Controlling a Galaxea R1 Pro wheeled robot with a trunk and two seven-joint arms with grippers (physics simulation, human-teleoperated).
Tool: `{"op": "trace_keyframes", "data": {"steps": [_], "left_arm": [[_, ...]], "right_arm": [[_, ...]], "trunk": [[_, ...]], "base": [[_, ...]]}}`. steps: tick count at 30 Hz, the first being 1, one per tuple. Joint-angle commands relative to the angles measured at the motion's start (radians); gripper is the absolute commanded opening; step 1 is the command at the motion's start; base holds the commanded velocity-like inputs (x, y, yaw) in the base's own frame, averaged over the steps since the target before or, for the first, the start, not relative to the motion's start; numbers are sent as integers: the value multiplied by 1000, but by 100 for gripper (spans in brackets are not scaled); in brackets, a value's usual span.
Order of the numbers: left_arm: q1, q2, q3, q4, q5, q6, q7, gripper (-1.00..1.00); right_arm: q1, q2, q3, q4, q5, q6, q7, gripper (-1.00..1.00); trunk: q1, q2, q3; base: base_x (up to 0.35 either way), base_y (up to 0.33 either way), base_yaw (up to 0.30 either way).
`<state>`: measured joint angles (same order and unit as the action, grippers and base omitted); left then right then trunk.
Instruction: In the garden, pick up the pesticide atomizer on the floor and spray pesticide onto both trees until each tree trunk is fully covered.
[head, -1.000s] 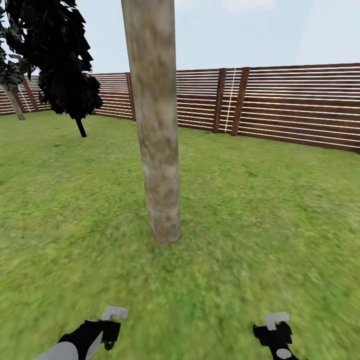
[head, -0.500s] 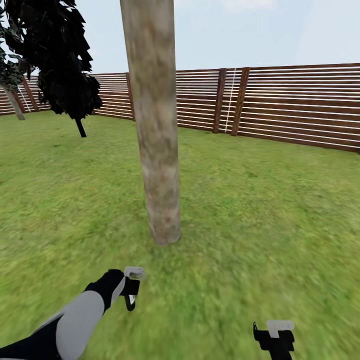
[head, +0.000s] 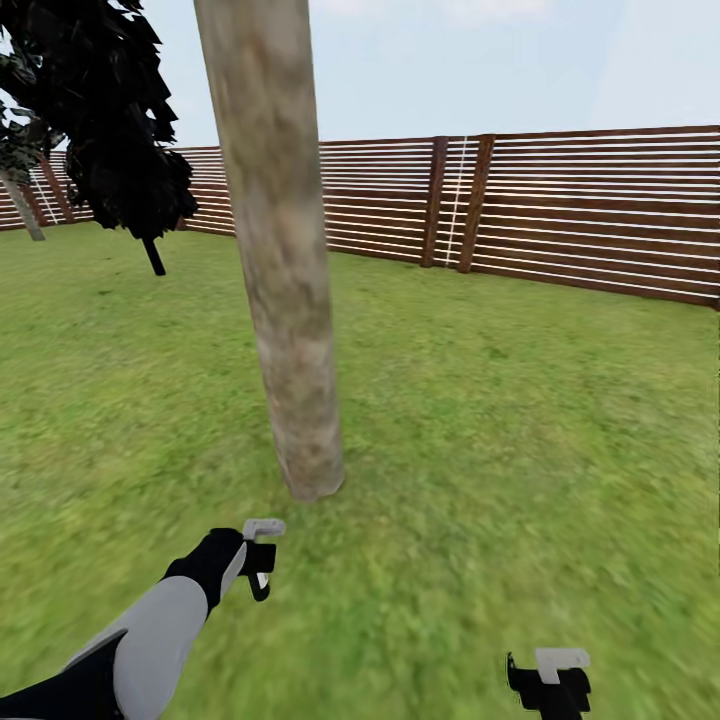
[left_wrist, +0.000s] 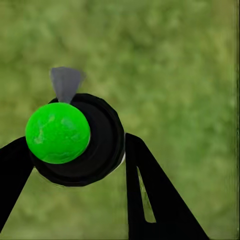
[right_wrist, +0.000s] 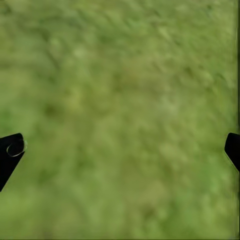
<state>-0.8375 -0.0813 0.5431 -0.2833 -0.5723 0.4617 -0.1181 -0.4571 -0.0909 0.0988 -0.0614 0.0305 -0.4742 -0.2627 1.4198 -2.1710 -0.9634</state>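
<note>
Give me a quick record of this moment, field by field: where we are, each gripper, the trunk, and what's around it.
place: grass lawn ringed by a slat fence
left gripper: shut on the atomizer, a black bottle with a green ball on top; held low, short of the trunk
right gripper: open, over bare grass
trunk: upright, mottled grey-tan, no white specks visible on it
background: dark tree at far left by the fence
</note>
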Motion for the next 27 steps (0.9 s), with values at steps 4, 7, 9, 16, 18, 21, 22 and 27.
{"op": "trace_keyframes", "data": {"steps": [4, 7, 9, 16, 18, 21, 22, 27], "left_arm": [[0, 0, 0, 0, 0, -1, 0, -100], [0, 0, 0, 0, 0, -1, 0, -100], [0, -1, 0, -1, 0, -2, 0, -100], [0, -2, 0, 0, 0, -2, 0, -100], [0, -1, 0, -1, 0, -2, 0, -100], [0, 0, -1, -2, -1, 1, 0, -100], [0, 0, -1, -2, -1, 1, 0, -100], [0, 3, 0, -2, -1, 4, 1, -100]], "right_arm": [[0, -1, -1, 0, 0, -1, 0, 100], [0, -1, -1, 0, 0, -1, -1, 100], [0, -1, -1, 0, 0, 0, -1, 100], [0, -1, -1, 0, 0, 0, -1, 100], [0, -1, -1, 0, 0, 0, -1, 100], [0, -1, -1, 0, 0, 0, -1, 100], [0, -1, -1, 0, 0, -1, -1, 100], [0, 0, 0, -1, 0, -1, -1, 100]], "trunk": [[0, 0, 0], [0, 0, 0], [0, 0, 0], [0, 0, 0], [0, 0, 0], [0, 0, 0], [0, 0, 0], [0, 0, 0]], "base": [[178, -238, 0], [252, -202, 0], [279, -197, 0], [232, -241, 0], [103, -292, 0], [-27, -286, 0], [-180, -225, 0], [-90, -62, 34]]}}
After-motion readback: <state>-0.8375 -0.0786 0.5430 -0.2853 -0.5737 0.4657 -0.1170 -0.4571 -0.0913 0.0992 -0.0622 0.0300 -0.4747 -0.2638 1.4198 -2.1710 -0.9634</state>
